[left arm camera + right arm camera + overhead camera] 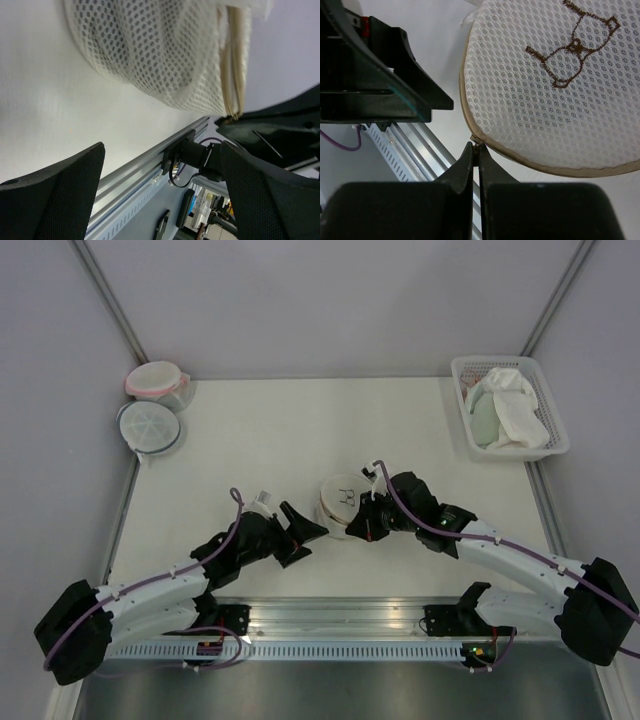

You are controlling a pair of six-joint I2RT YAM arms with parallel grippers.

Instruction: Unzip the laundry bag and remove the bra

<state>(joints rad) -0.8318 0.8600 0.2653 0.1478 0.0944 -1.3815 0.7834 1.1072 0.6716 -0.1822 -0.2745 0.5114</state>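
Right jaws pinch the zip rim of the flat, drawing-up laundry bag (555,95); left jaws gape.

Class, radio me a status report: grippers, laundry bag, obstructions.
Left gripper open beside laundry bag. Right gripper shut at its zip end. Bag looks zipped, bra unseen. Nothing blocking.
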